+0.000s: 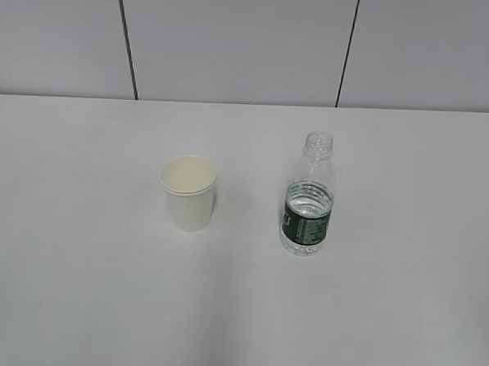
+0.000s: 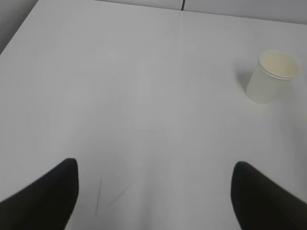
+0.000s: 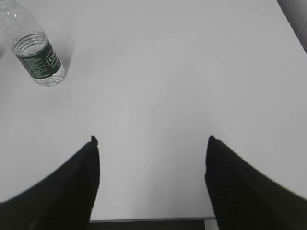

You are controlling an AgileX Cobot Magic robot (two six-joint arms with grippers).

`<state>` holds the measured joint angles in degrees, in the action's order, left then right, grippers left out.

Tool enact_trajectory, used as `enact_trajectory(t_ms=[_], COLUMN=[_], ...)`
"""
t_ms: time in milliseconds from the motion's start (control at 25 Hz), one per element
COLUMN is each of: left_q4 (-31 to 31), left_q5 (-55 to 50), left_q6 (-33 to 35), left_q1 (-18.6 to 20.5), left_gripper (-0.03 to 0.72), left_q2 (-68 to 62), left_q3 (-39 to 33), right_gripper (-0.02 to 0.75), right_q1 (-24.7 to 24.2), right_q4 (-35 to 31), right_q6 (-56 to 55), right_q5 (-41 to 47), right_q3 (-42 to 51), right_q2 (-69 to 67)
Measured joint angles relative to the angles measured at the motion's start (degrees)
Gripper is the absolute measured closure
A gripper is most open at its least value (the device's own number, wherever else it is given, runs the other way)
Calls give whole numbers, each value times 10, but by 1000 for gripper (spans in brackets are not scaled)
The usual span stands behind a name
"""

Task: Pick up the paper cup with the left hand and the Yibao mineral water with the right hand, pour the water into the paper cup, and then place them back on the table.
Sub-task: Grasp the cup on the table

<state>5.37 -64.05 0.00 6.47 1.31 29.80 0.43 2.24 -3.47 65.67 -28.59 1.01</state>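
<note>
nearest the cameras, both arms hang back over bare desk (image 1: 74,305), and neither shows in the exterior view. the left hand (image 2: 153,191) has its jaws spread wide with nothing between them, only white surface and a couple of faint scratch marks. the right hand (image 3: 151,177) is the same: jaws wide apart, empty, poised near the desk's front edge. this reads as a ready stance, each arm parked on its own side so it can reach straight for its own object without crossing the other.

further out, the paper cup (image 1: 188,193) stands upright with its mouth open to the ceiling, left of centre and well apart from the left jaws. the yibao mineral water (image 1: 309,194) stands upright to its right, uncapped, partly filled, with a clear gap between the two. that spacing looks deliberate: room for jaws to close around each without knocking the neighbour.

beyond them the desk runs to a pale panelled wall (image 1: 235,43). nothing is lifted yet, so the task appears to be at its very start.
</note>
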Motion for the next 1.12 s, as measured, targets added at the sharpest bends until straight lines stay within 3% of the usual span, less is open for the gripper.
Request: enact_trajectory(t_ms=[800, 1120], left_q4=[0, -3], left_q5=[6, 93], left_q6=[0, 0], left_q1=[0, 0], left_gripper=[103, 104], left_q2=[0, 0], left_q3=[3, 11], right_gripper=[199, 199], right_q1=[0, 0], right_q4=[0, 0], right_q6=[0, 0], right_q5=[0, 0], right_q3=[0, 0], right_q2=[0, 0])
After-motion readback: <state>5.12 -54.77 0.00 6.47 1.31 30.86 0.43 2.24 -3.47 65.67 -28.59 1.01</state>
